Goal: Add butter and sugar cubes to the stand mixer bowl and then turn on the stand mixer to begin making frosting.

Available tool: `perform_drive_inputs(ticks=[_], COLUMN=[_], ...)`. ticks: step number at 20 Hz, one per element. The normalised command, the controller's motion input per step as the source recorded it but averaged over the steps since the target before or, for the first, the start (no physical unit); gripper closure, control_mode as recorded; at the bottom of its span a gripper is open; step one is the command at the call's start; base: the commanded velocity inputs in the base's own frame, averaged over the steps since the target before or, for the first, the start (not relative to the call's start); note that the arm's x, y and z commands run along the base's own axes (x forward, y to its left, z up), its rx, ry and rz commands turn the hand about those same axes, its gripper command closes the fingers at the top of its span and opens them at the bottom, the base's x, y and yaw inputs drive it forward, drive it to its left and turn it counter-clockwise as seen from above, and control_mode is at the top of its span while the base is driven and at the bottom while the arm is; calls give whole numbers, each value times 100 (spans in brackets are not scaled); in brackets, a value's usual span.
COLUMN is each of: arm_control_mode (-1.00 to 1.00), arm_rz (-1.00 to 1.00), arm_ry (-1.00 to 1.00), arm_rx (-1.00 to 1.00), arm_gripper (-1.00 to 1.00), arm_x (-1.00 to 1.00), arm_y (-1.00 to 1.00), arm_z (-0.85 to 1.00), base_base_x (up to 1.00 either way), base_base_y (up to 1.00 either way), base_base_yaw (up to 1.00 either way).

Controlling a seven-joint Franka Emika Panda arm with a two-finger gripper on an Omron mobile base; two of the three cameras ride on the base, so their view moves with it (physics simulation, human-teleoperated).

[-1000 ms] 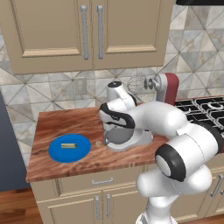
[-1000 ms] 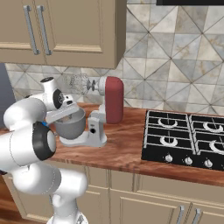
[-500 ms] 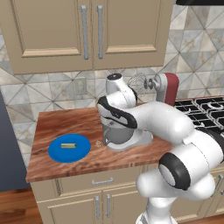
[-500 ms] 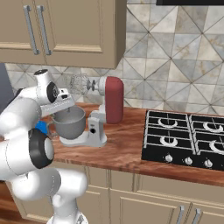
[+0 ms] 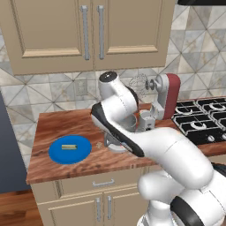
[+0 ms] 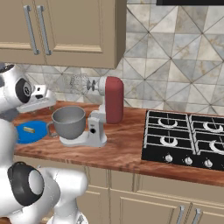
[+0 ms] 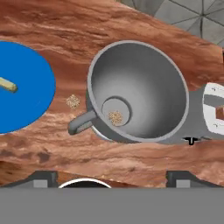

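A reddish-brown wooden tabletop (image 5: 66, 123) runs along a wall of grey, triangle-patterned tile (image 6: 175, 52), with beige cabinet doors (image 5: 92, 35) above and beige drawers below. To the right, a black gas hob (image 6: 188, 142) is set into the surface.

The stand mixer (image 6: 107, 109) stands near the hob, its dark red head tilted up and back so the wire whisk (image 6: 78, 84) points out sideways, clear above the stand mixer bowl (image 6: 68, 121). The bowl sits upright on the mixer's light grey base — mouth up, its side handle (image 7: 81, 123) reaching toward the blue plate (image 5: 69, 149).

In the hand view, one cluster of the sugar cubes (image 7: 115, 117) lies at the bottom of the bowl. A second whitish-beige cluster (image 7: 72, 102) rests on the bare wood just beside the handle, between bowl and plate, touching neither.

The butter (image 5: 69, 147) lies flat near the middle of the plate, well apart from the bowl. In the left base view its long axis runs left to right, roughly along the tabletop's front edge.

The gripper (image 7: 107, 177) hangs above the bowl looking down into it. Its jaws are spread wide — the two dark tips sit far apart at the bottom of the hand view, with nothing between them.
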Motion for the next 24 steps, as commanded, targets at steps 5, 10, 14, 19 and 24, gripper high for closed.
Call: perform_drive_inputs(ticks=[5,10,14,19,24], arm_control_mode=[-100,-100,-100,-100,-100], arm_rz=[-72,-75,-71,-47,-14], arm_ry=[-18,-16,-9,-7,-24], arm_rx=[0,0,0,7,12], arm_gripper=[-100,-100,-100,-100,-100], arm_x=[-57,-11,5,23,4], arm_y=[40,51,52,15,0], arm_z=[0,0,-3,-7,-23], base_base_x=[0,0,0,0,0], base_base_y=[0,0,0,0,0], base_base_yaw=[0,0,0,0,0])
